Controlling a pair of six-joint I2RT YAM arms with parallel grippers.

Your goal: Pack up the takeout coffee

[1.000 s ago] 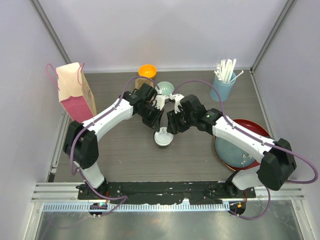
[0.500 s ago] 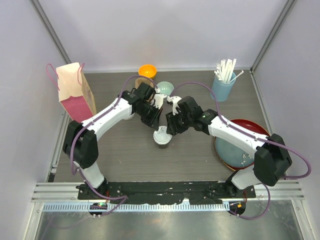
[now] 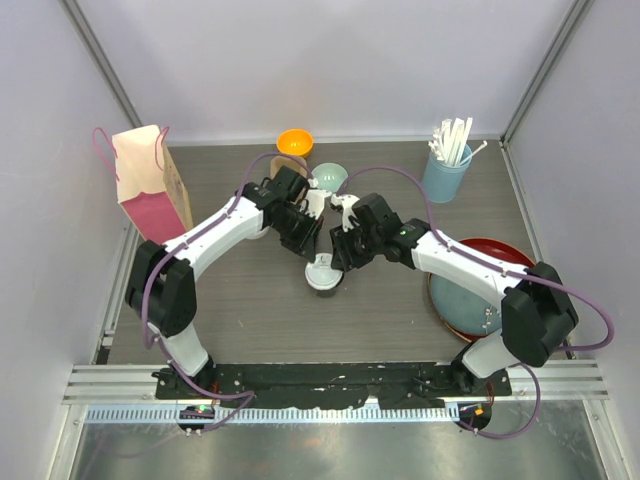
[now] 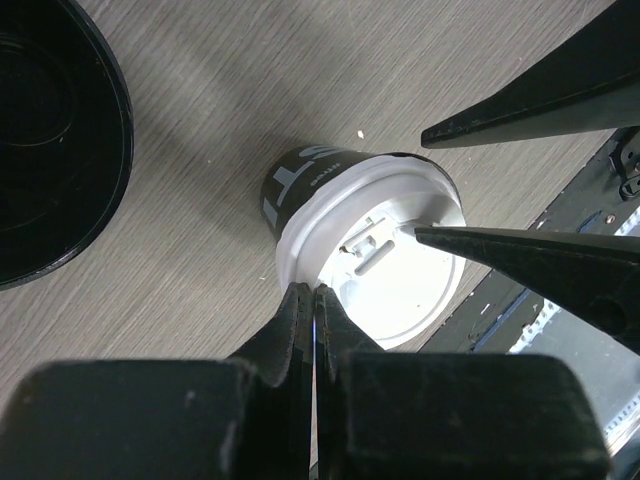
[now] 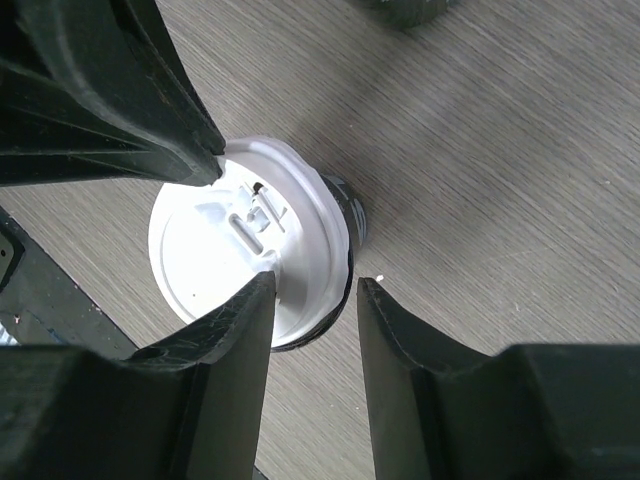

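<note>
One takeout coffee cup (image 3: 325, 274), black with a white lid, stands on the table in the middle. It also shows in the left wrist view (image 4: 375, 265) and the right wrist view (image 5: 250, 255). My left gripper (image 4: 312, 290) is shut, its tips at the near rim of the lid (image 3: 311, 247). My right gripper (image 5: 312, 290) is open and straddles the cup's rim (image 3: 341, 250): one finger (image 5: 240, 320) lies over the lid, the other (image 5: 390, 330) outside the cup wall. Both grippers hover close above the lid from opposite sides.
A pink and tan paper bag (image 3: 150, 185) stands at the far left. An orange bowl (image 3: 294, 142) and a pale green bowl (image 3: 330, 178) sit behind the arms. A light-blue tumbler of straws (image 3: 447, 168) is at back right. A red tray (image 3: 500, 255) with a blue plate lies right. A dark mug (image 4: 50, 140) sits near the left gripper.
The right arm has shifted a little left, bringing its open gripper closer over the cup. The left gripper and the cup have barely moved.
</note>
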